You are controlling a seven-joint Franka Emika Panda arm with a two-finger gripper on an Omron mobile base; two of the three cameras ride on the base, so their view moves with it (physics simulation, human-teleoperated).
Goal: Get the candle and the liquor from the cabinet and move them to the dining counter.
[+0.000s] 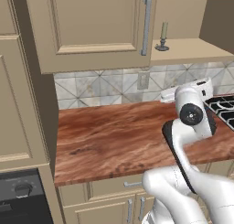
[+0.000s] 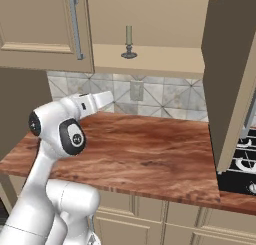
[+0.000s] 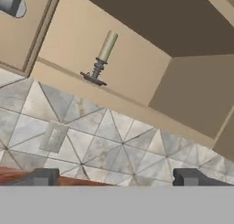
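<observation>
We note the candle (image 2: 129,35), pale olive-grey, in a dark grey holder. The cabinet (image 1: 91,26) reads beige-tan, its handle (image 1: 146,25) silver. The backsplash (image 2: 165,99) carries grey and off-white tiles in a diamond-and-triangle pattern, with a beige outlet plate (image 1: 143,80). The countertop (image 1: 114,136) is reddish-brown with streaked wood grain. The stove (image 1: 225,108) shows black, the fingertips (image 3: 43,177) dark grey.

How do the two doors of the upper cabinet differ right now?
The left cabinet door is shut, flat to the front, its silver bar handle facing out. The right cabinet door is swung open, edge-on toward the camera, exposing the shelf with the candle. Both are beige-tan.
</observation>
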